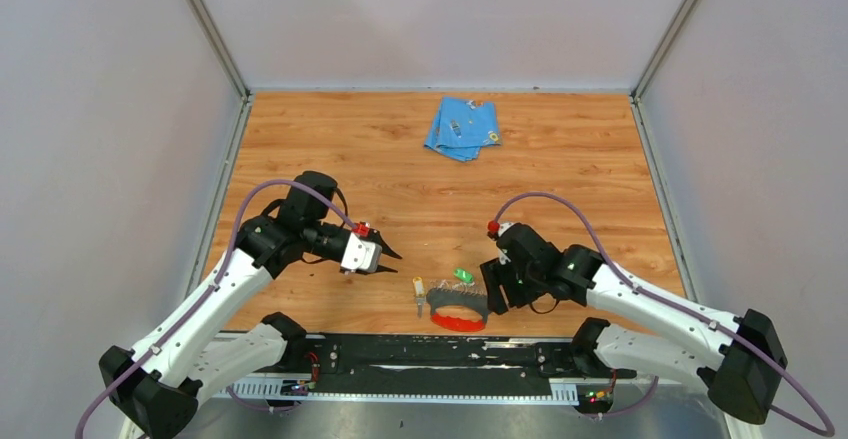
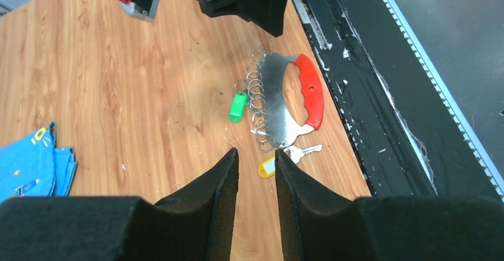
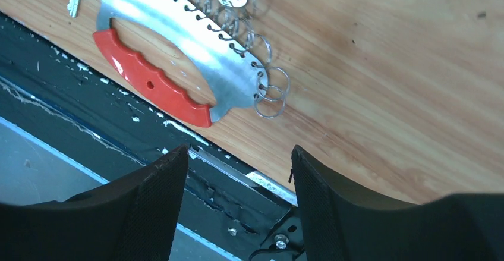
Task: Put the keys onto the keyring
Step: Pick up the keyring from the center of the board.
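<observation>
Presently the keyring (image 2: 274, 100) is lying lengthwise along the table's (image 1: 350, 159) near edge, red strip outward; left gripper (image 2: 257, 152) barely parted, right gripper (image 3: 238, 151) gaping.

The top external camera is looking down from high above and behind the arm bases, taking in the whole wooden table (image 1: 400, 179) from afar. The left wrist camera is peering out past the left gripper (image 2: 257, 153), facing across the table toward the other arm, with the keyring (image 2: 276, 94) near. The right wrist camera is sitting even closer, aiming steeply down past the right gripper (image 3: 238, 154) at the table's near edge. All three views are sharing the keyring and the black rail (image 1: 430, 354); the top and left wrist views are also sharing the blue cloth (image 1: 462, 129).
</observation>
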Controlling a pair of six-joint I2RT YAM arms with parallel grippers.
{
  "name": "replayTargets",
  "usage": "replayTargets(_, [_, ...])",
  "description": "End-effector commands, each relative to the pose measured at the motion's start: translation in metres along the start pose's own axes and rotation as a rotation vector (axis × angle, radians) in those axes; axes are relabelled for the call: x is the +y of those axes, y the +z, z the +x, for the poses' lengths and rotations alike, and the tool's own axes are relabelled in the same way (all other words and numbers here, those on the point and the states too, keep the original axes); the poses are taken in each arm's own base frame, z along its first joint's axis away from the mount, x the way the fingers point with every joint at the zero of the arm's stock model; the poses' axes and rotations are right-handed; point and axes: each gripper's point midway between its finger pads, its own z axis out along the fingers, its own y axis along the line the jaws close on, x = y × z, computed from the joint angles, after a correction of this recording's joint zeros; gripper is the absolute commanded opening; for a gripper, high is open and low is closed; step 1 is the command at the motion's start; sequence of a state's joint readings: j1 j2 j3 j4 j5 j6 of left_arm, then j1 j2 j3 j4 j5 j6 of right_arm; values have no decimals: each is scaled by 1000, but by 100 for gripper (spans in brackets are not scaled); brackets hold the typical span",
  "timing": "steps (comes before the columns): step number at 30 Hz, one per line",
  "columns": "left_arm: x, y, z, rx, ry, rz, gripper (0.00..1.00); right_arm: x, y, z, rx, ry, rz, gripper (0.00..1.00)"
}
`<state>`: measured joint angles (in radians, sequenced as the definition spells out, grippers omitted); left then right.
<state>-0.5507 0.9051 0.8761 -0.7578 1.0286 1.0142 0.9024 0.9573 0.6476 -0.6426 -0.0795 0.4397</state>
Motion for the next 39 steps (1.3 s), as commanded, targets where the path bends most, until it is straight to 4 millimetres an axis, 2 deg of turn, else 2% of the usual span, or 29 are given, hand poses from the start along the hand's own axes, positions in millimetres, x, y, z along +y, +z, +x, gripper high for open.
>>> replayTargets(1, [-3,-1,-3,-7,30,10,33,-11,-2,10,41,201,43,67])
replayTargets(4, [-3,-2,-5,-6,49,3,34,-9,6,35,162,319,2,65])
replayTargets(5, [-3,-2,-5,-7,56,4,34,-6,9,37,172,339,-27,65])
replayTargets(8, [-5,-1,-3,-7,54,10,34,-1,18,34,135,374,-86,62])
replayTargets(12, [-6,-1,-1,-5,61,9,34,-7,29,39,135,468,-104,53])
replayTargets(19, [-4,0,-4,-11,54,15,34,-23,37,26,66,532,-91,38])
replayTargets(24, [-4,-1,-3,-8,58,12,34,-25,43,22,66,552,-105,35])
replayTargets(35, [-2,-2,-6,-10,73,8,34,-28,45,30,135,566,-89,31])
replayTargets(39, [-3,-1,-5,-9,76,9,34,-28,48,28,139,561,-92,24])
